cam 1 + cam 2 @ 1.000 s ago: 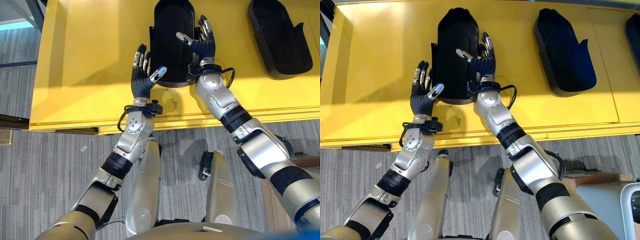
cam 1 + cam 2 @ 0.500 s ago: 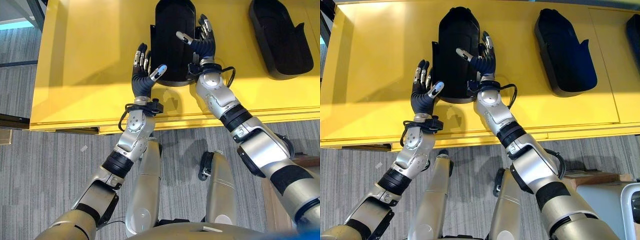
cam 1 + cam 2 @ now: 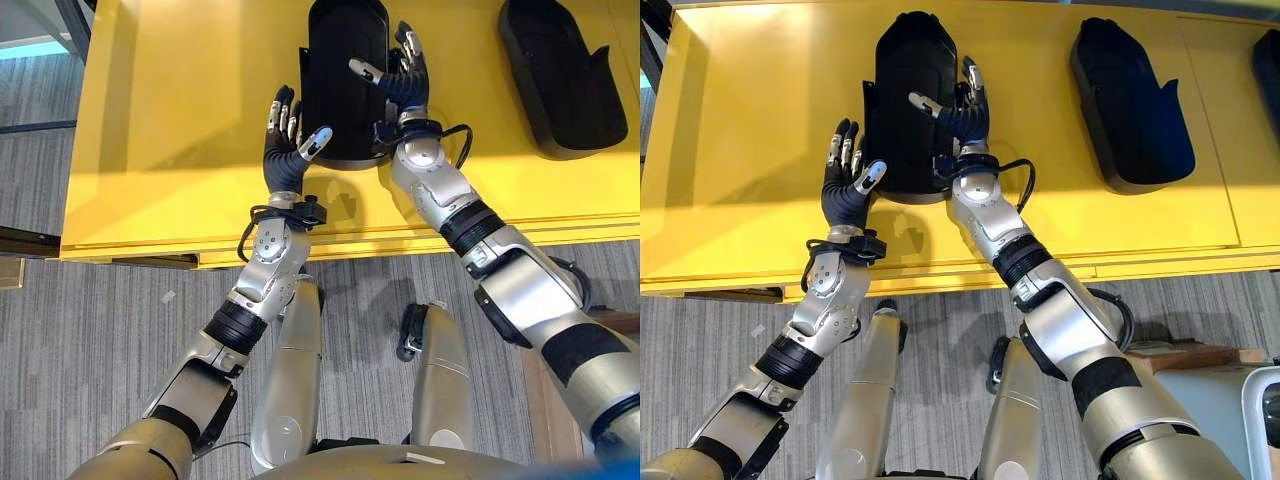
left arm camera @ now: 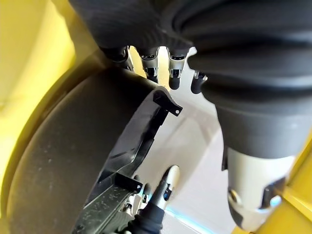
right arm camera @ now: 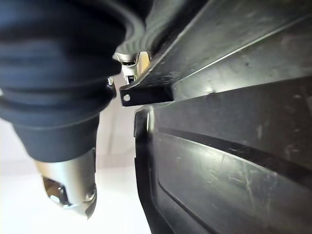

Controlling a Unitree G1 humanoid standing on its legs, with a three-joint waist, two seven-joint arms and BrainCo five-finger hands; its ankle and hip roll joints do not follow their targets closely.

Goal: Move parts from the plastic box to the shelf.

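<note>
Yellow shelf point(image 3: 160, 120) already carries two black parts point(image 3: 560, 75); we flank a third part point(image 3: 340, 90) lying on it, left hand point(image 3: 285, 150) and right hand point(image 3: 400, 80) fingers spread, so placement looks nearly finished.

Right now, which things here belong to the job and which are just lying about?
In the job:
black part between both hands
left hand, open
right hand, open
yellow shelf

Lying about:
two other black parts, further right, untouched
</note>
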